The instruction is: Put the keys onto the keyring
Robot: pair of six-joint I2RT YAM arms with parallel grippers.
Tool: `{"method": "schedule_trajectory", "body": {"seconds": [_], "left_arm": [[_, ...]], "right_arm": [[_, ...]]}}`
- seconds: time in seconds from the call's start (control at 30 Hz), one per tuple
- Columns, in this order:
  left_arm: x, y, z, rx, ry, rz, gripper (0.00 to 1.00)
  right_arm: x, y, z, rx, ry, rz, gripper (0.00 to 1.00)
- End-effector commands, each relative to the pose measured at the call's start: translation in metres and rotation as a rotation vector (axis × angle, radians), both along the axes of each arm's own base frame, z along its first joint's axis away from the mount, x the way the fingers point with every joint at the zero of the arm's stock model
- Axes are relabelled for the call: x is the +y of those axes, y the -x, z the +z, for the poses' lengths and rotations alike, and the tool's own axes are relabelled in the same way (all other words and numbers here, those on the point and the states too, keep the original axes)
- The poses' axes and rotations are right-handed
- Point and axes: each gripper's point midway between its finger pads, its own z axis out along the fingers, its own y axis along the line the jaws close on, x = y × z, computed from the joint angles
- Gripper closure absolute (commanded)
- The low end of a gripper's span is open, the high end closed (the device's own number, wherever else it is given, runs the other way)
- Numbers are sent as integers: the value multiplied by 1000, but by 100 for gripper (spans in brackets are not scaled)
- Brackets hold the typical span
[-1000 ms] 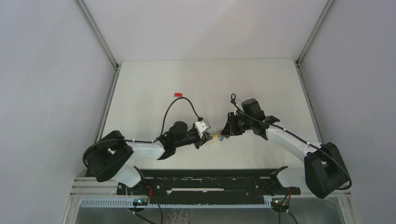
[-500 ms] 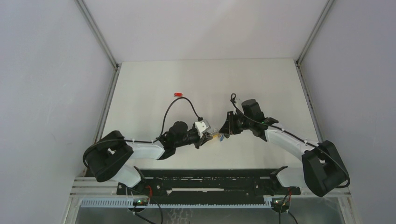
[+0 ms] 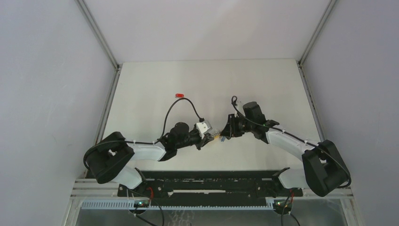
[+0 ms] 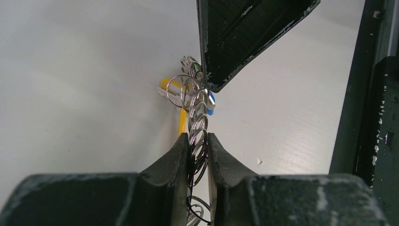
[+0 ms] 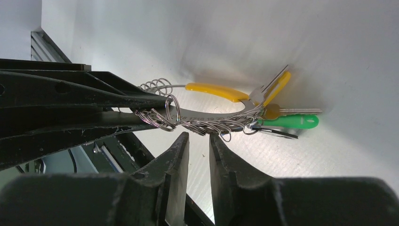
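Fingers of my left hand (image 4: 198,137) are clenched on the keyring (image 4: 196,110), a coil of thin wire loops standing between them at the bottom centre of the wrist view. My right hand (image 5: 198,136) meets the coil from the opposite side, its fingers a narrow slit apart and their tips right at it. I cannot tell whether they nip a loop. Yellow, green and blue keys (image 5: 288,121) hang at the coil's far end, by the worktop (image 3: 263,80). One red key (image 3: 178,95) lies alone, upper left of centre in the top view.
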Motion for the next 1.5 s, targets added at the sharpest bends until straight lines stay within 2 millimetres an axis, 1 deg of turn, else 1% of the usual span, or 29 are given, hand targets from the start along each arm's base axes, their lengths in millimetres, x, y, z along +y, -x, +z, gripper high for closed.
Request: {"method": "schedule_trajectory", "body": {"seconds": [0.0, 0.2, 0.47, 0.6, 0.73, 0.9, 1.3, 1.43, 1.47], "left_arm": [[-11, -6, 23, -39, 38, -16, 89], [-12, -5, 23, -34, 40, -21, 89], [-13, -4, 23, -28, 43, -25, 89], [-13, -4, 21, -24, 41, -25, 89], [-13, -4, 22, -25, 43, -22, 89], [-13, -4, 23, -24, 45, -22, 89], [-13, -3, 23, -23, 45, -26, 89], [-13, -3, 23, -23, 47, -22, 89], [-13, -3, 24, -21, 50, -18, 89]], "right_arm": [[6, -8, 6, -53, -25, 5, 77], [13, -9, 9, -78, -45, 28, 76], [13, -12, 13, -108, -65, 13, 76], [12, -8, 22, -147, -85, 19, 80], [10, -6, 28, -175, -92, 22, 87], [11, -6, 28, -174, -96, 26, 90], [13, -6, 20, -150, -90, 31, 91], [11, -7, 21, -165, -80, 37, 100], [10, -7, 24, -173, -75, 38, 100]]}}
